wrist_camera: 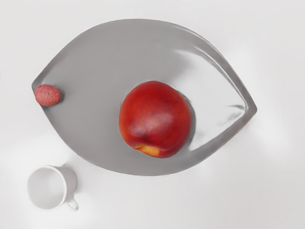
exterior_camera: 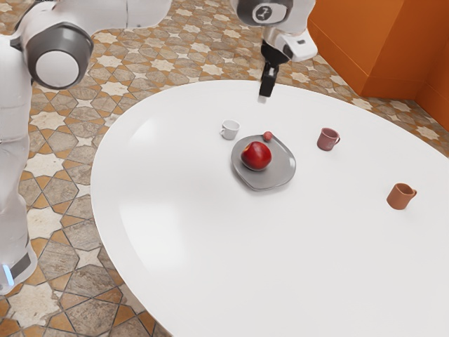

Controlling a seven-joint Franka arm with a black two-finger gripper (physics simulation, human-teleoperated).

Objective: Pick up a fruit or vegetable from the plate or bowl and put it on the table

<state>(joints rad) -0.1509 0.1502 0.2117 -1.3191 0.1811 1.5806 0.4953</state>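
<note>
Steadily down to the plate (wrist_camera: 95, 57), with one fruit chosen first

Both fruits are on the plate: a large red nectarine (wrist_camera: 155, 119) on its broad middle, and a small lychee (wrist_camera: 47, 95) at one pointed end, right by the rim. The gripper (exterior_camera: 264, 97) is raised well clear of the plate, with nothing seen in its hold; whether it is open or shut, I cannot tell.

The step in hand, I judge, is the approach. The nectarine may take nearly the full opening, so centre over it, descend straight and close around its widest part; catching it high could make it squirt away. The lychee needs less room, but a nudge could roll it off the plate, and the white cup (exterior_camera: 230, 130) stands just beside that end.

For release, the table (exterior_camera: 182, 281) on the plate's near side in the exterior view looks best, away from the maroon mug (exterior_camera: 327, 139). Lower fully before letting go.
</note>
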